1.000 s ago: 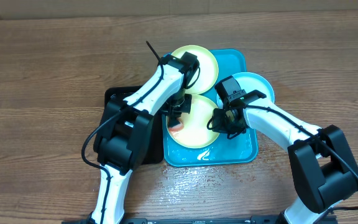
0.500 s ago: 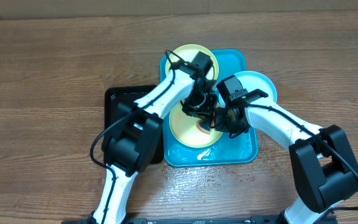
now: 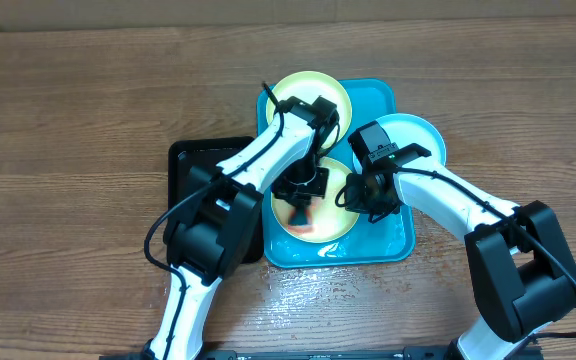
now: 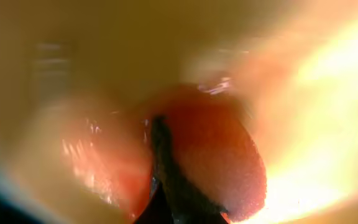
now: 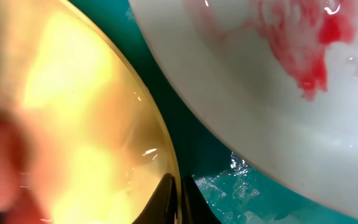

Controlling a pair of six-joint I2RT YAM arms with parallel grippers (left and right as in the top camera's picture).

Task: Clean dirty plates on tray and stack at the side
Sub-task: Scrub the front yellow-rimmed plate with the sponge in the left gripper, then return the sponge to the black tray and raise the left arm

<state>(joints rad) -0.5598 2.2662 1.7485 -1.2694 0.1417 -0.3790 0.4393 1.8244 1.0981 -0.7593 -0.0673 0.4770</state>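
Wooden table [image 3: 68,120] bears the tray [image 3: 386,245]; left hand [image 3: 302,198] grips sponge [image 3: 301,218], right hand [image 3: 354,194] pinches yellow plate [image 3: 331,222].

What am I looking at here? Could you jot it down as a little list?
plates: far yellow-green plate, near yellow-green plate, light blue plate
tray: turquoise tray, wet
left jaws: shut on orange-red pad, over near plate
right jaws: shut on near plate's rim
dirt: red sauce smear on light blue plate
beside: black tray, left of turquoise tray
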